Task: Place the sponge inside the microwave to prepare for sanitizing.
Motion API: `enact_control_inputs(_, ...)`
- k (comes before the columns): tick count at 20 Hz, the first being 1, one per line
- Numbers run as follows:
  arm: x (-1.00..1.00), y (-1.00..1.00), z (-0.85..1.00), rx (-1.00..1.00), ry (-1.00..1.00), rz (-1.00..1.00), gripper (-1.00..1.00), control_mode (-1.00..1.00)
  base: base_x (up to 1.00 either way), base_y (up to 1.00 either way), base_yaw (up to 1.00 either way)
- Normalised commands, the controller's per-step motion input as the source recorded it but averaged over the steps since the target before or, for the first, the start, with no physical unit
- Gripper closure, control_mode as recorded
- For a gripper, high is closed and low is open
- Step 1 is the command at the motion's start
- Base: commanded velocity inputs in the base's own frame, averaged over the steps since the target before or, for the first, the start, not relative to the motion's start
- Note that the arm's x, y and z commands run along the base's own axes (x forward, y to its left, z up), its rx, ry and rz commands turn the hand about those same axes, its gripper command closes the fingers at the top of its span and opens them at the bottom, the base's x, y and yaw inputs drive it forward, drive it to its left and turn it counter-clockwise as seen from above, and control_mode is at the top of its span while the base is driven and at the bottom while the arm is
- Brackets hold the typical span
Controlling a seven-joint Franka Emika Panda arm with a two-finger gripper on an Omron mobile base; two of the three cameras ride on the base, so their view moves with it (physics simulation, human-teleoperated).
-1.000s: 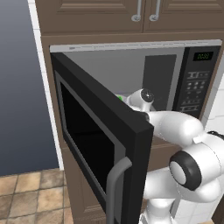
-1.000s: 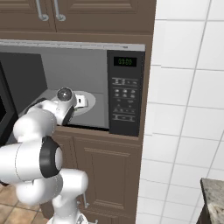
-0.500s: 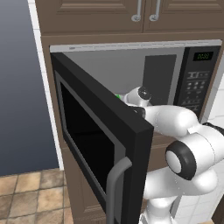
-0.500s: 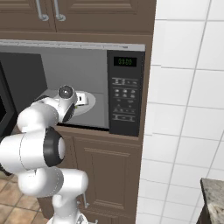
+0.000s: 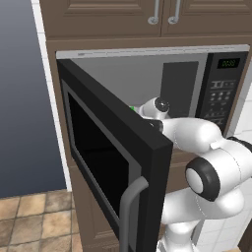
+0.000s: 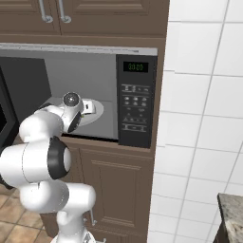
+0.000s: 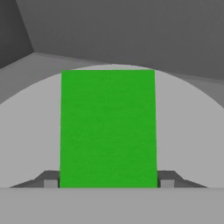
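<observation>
step: sponge [image 7: 108,129] being lowered inside microwave [image 6: 135,105], over turntable [image 7: 188,131] | gripper [image 7: 106,180] clamped on sponge | next: release being called for

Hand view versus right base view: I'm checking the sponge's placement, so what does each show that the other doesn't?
Hand view: the sponge's green face between the hand's fingertips, above the round grey turntable. Right base view: the button panel with its green display, the cabinets above and the tiled wall. Both show the microwave's grey interior.
</observation>
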Motion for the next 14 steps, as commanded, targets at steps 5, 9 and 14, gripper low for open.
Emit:
enact_control_inputs(5,0.0,0.0,0.0,0.0,0.0,0.0,-1.0,-1.0,0.0,0.0,0.0)
enact_control_inputs(9,0.0,0.0,0.1,0.0,0.0,0.0,-1.0,-1.0,0.0,0.0,0.0)
enact_control_inputs(14,-0.15,0.0,0.39,-0.01,0.0,0.0,-1.0,-1.0,0.0,0.0,0.0)
